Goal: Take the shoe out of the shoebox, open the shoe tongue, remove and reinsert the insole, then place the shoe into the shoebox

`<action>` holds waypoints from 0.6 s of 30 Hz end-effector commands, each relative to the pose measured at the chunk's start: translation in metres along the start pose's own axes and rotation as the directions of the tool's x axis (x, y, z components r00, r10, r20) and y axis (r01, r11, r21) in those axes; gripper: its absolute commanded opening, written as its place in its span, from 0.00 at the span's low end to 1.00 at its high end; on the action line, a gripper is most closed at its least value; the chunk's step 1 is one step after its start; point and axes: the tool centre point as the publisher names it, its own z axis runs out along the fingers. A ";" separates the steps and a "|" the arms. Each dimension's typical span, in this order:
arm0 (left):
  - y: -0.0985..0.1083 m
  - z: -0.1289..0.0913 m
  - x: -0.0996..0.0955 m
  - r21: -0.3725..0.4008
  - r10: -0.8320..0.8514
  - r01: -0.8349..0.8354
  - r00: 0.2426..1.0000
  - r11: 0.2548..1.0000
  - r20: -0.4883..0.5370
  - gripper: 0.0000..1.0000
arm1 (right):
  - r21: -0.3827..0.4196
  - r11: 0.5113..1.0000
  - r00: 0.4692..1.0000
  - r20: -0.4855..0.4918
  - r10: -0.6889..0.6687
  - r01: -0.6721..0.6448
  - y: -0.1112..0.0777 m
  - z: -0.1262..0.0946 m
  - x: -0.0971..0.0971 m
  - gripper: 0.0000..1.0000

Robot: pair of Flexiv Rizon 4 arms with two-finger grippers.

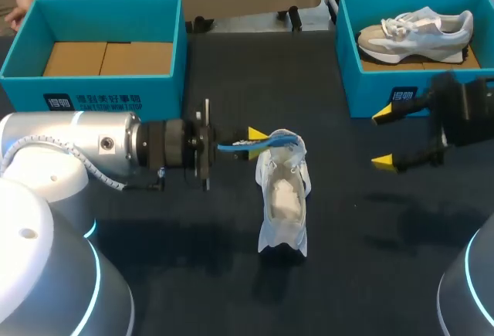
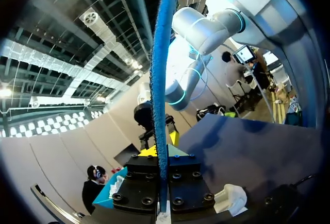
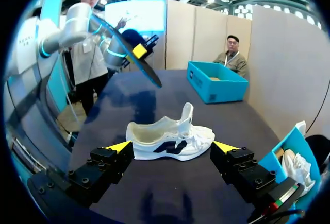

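While the left box (image 1: 93, 89) holds cardboard (image 1: 108, 58) and the right box (image 1: 386, 81) a second shoe (image 1: 421, 33), the white shoe (image 1: 284, 197) stands on the table (image 1: 347, 259); left gripper (image 1: 257, 134) clamps a blue insole (image 1: 255, 144), right gripper (image 1: 384, 139) gapes. Only the right wrist view shows the white shoe's side.

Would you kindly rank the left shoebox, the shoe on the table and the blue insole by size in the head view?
Largest to smallest:
left shoebox
shoe on the table
blue insole

Silver-white arms (image 1: 69, 147) with cyan light rings — black, screw-studded tools (image 3: 172, 145) tipped bright yellow.
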 end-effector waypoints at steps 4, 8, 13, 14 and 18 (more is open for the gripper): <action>-0.006 -0.003 0.014 -0.001 -0.037 0.037 0.999 0.999 -0.010 0.00 | 0.060 0.996 0.998 -0.012 -0.064 0.065 0.002 0.017 0.011 1.00; -0.001 -0.002 0.024 -0.004 -0.061 0.061 0.998 0.998 -0.014 0.00 | 0.081 0.992 0.995 -0.029 -0.098 0.100 -0.002 0.028 0.016 1.00; 0.008 -0.001 0.038 -0.009 -0.071 0.071 0.997 0.997 -0.011 0.00 | 0.093 0.984 0.988 -0.054 -0.146 0.151 -0.008 0.042 0.024 1.00; 0.009 0.000 0.040 -0.011 -0.072 0.072 0.997 0.997 -0.010 0.00 | 0.094 0.983 0.987 -0.053 -0.152 0.156 -0.009 0.044 0.025 1.00; 0.016 0.001 0.048 -0.021 -0.081 0.081 0.997 0.997 -0.004 0.00 | 0.107 0.983 0.985 -0.098 -0.140 0.150 -0.013 0.056 0.031 1.00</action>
